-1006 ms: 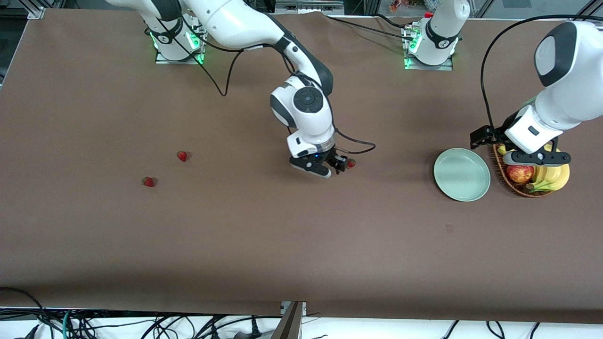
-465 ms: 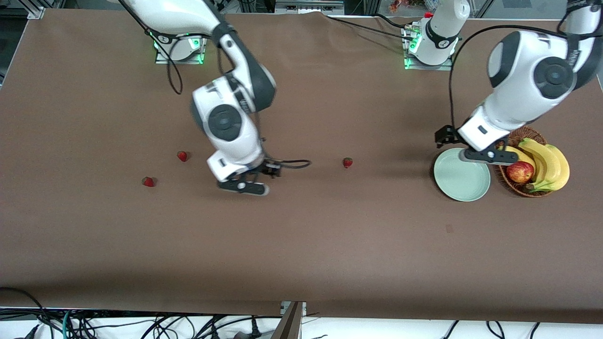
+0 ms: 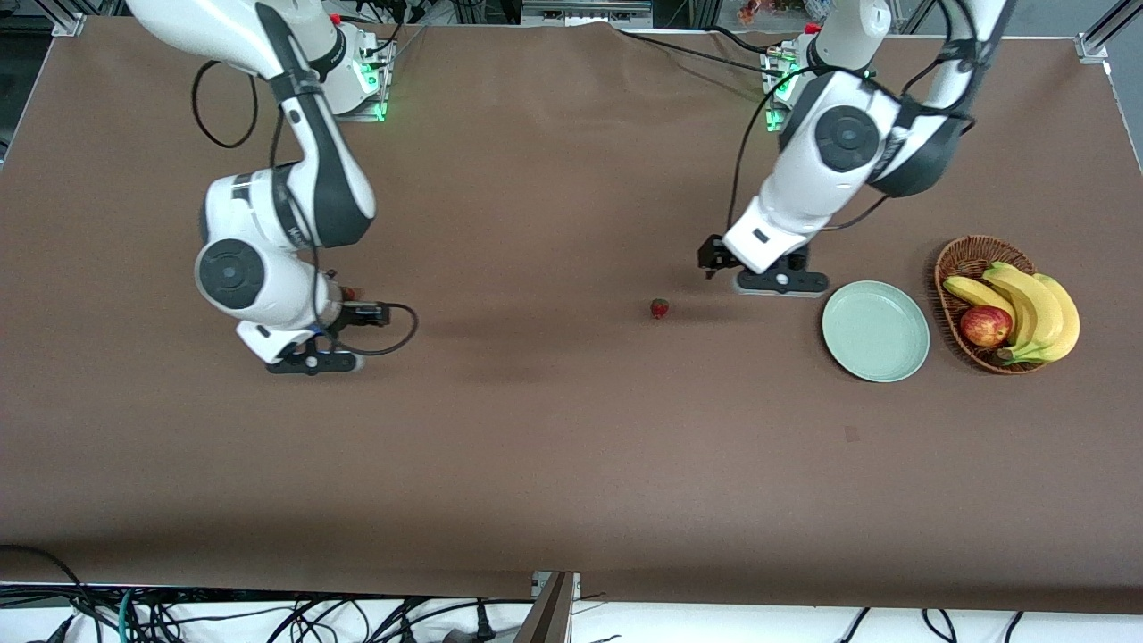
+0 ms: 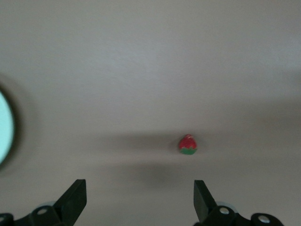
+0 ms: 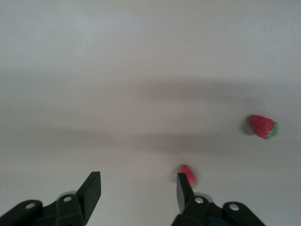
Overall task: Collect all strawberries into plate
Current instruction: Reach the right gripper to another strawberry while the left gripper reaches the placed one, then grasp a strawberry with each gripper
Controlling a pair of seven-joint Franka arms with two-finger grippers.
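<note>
One strawberry (image 3: 659, 308) lies alone mid-table, a short way from the pale green plate (image 3: 875, 331) toward the right arm's end. My left gripper (image 3: 777, 282) hovers well above the table between that berry and the plate. It is open and empty, and its wrist view shows the strawberry (image 4: 188, 144) ahead of the left gripper (image 4: 140, 197) and the plate's rim (image 4: 4, 127) at the edge. My right gripper (image 3: 311, 360) is open over the right arm's end of the table. In its wrist view, one strawberry (image 5: 189, 174) sits just outside a fingertip of the right gripper (image 5: 138, 188), and another strawberry (image 5: 263, 126) lies farther off.
A wicker basket (image 3: 955, 259) with bananas (image 3: 1040, 308) and an apple (image 3: 985, 326) stands beside the plate at the left arm's end. A black cable (image 3: 393, 330) loops from the right wrist over the table.
My right arm swept from the middle strawberry, leaving it on the table, to the two berries at its own end. My left arm moved from over the basket, past the plate, toward the middle berry.
</note>
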